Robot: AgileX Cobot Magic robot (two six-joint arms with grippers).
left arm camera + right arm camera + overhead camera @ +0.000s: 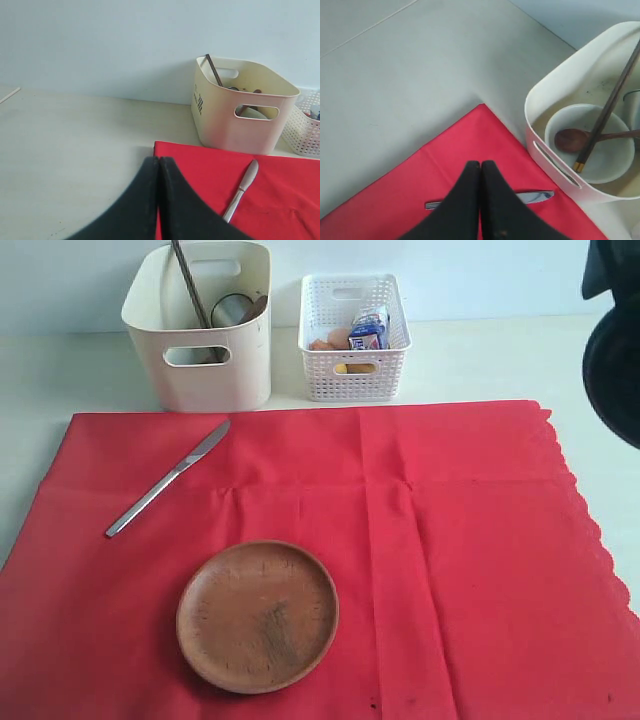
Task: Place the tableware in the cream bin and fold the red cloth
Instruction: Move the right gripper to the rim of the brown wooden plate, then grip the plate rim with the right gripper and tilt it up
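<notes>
The red cloth (480, 540) lies spread flat over the table. On it rest a round brown plate (258, 615) and a silver table knife (168, 478). The cream bin (215, 380) stands behind the cloth's far left corner. It holds dark chopsticks (190, 285), a steel cup (232, 308), a white bowl (610, 160) and a wooden spoon (570, 140). My right gripper (480, 163) is shut and empty, high up off to the right. My left gripper (159, 160) is shut and empty near the cloth's left corner, the knife (243, 187) beyond it.
A white lattice basket (355, 370) stands right of the bin with a milk carton (369, 330) and food items inside. A dark part of the right arm (612, 350) hangs at the upper right edge. Bare table runs along the cloth's left side (75, 145).
</notes>
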